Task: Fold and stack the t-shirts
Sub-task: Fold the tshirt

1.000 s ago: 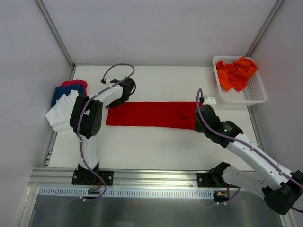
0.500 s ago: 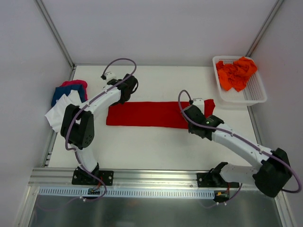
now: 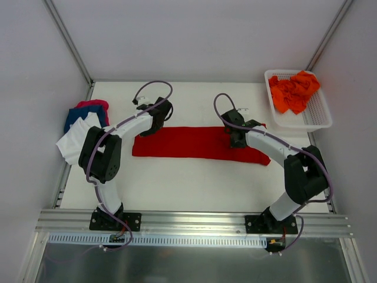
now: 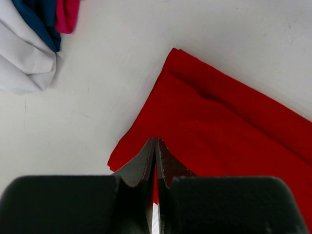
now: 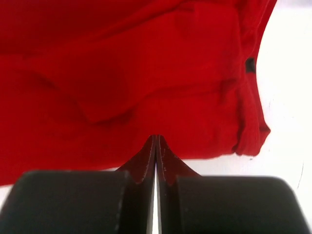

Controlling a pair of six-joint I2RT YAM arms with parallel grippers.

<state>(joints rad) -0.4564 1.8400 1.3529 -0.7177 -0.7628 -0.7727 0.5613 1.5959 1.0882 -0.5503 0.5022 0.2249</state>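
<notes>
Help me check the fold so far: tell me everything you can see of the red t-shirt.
The red t-shirt is deep red, soft plain cloth, folded into a long flat band lying across the white table. Its left end is neat, with a lengthwise ridge; its right end is rumpled, showing a small dark tag. The left gripper and right gripper, jaws shut, have their tips in the air above it; neither pinches cloth.
</notes>
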